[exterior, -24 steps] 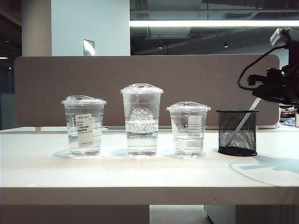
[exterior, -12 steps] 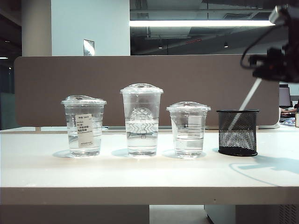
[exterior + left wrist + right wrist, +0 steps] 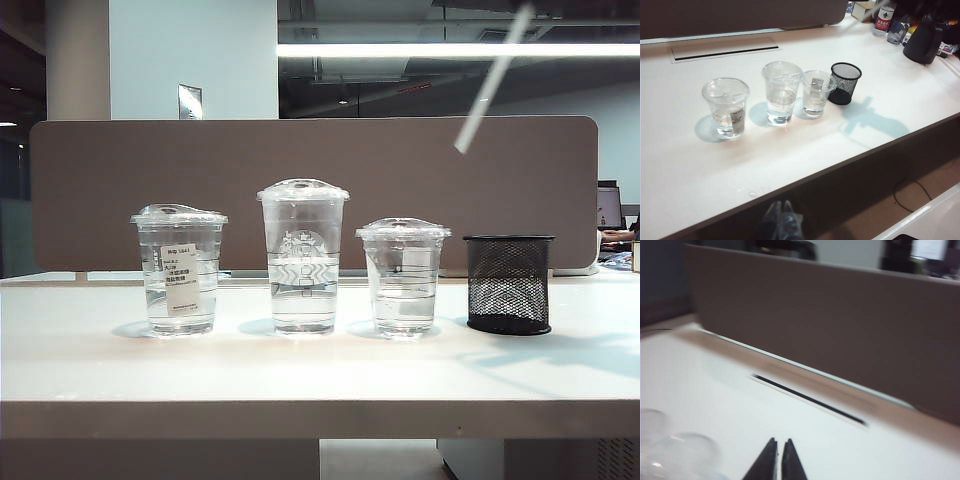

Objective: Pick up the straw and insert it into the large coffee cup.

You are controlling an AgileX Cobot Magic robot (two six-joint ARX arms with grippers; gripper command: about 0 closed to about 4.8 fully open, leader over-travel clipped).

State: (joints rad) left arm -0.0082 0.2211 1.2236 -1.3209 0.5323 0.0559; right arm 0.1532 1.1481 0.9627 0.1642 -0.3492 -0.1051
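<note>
Straw (image 3: 490, 80) hangs high in the air, up and to the right of the cups, tilted, its lower end well above the mesh pen holder (image 3: 508, 283); its upper end runs out past the top of the exterior view, so you cannot see there what carries it. Your right gripper (image 3: 779, 460) shows its two fingers pressed nearly together in its wrist view (the straw itself does not show between them there), so I judge it is pinching the straw, though the hold itself is not visible. Expect the straw to be very light, thin and smooth: it will likely swing and may slip or bend if you squeeze hard. A hold nearer the upper part leaves plenty of free length to aim with.

Your target, the large coffee cup (image 3: 303, 256), stands in the middle of the row, tallest, part full of clear liquid under a domed lid. The labelled cup (image 3: 180, 270) and the short cup (image 3: 403, 277) flank it on the table (image 3: 320, 370).

Your left gripper (image 3: 780, 225) sits low off the table's front edge, dim and blurred; its fingers are shut on nothing.
</note>
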